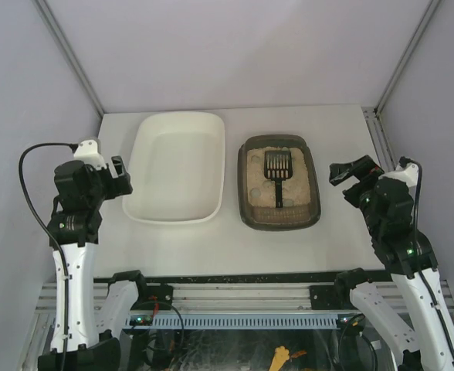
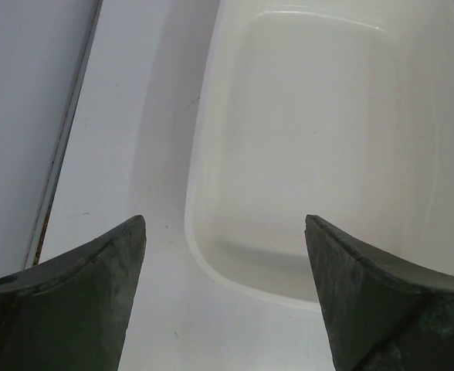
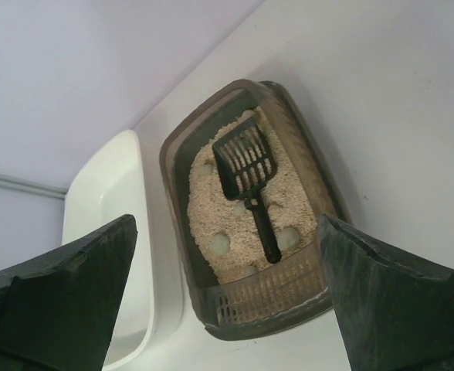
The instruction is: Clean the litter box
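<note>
With both the right pincer and the left pincer spread apart and empty, the right should reach the scoop by its handle, squarely, in the litter box right of centre on the counter.

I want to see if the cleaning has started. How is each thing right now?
litter box: upright, holds sandy litter.
scoop: lying in the litter box, nothing holding it.
pale lumps: sitting in the litter, not scooped.
white tub: upright, empty.
left pincer: open, holding nothing.
right pincer: open, holding nothing.
</note>
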Robot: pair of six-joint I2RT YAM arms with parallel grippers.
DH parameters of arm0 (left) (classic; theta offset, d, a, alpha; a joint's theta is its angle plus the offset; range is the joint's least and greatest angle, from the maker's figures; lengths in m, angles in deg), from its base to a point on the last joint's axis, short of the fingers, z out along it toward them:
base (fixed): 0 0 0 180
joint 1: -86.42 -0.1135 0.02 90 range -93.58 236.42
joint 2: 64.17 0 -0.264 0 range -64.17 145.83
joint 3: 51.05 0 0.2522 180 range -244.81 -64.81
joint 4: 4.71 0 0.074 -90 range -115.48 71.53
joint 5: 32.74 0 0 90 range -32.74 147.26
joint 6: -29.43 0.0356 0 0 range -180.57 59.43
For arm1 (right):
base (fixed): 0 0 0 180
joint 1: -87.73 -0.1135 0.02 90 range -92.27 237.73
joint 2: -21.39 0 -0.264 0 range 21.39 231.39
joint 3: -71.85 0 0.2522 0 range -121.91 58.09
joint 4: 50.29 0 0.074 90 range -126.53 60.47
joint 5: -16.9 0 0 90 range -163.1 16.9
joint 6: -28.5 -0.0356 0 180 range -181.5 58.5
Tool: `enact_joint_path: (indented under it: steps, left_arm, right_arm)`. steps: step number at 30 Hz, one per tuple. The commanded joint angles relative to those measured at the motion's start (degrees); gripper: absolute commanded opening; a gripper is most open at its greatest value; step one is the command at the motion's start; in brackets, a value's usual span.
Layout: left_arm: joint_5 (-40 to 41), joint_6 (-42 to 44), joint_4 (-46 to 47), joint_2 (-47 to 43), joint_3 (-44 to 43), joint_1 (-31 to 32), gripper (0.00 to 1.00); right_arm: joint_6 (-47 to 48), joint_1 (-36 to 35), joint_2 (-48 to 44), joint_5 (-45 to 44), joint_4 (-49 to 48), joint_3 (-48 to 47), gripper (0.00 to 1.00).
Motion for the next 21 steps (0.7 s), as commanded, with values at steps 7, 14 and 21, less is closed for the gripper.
enact_joint_path:
  steps: [7, 14, 21]
  left_arm:
    - [3.3, 1.4, 2.9, -0.1, 1.5, 3.1, 0.88]
    - [1.0, 2.6, 1.2, 0.2, 0.0, 4.2, 0.94]
    - [-0.3, -0.1, 0.7, 11.9, -9.1, 12.2, 1.0]
  right_arm:
    - [6.6, -1.1, -2.1, -7.7, -1.3, 2.5, 1.0]
    - [19.5, -1.0, -3.3, 7.7, -6.4, 4.3, 1.0]
    - [13.8, -2.0, 13.1, 16.9, -7.4, 1.8, 0.78]
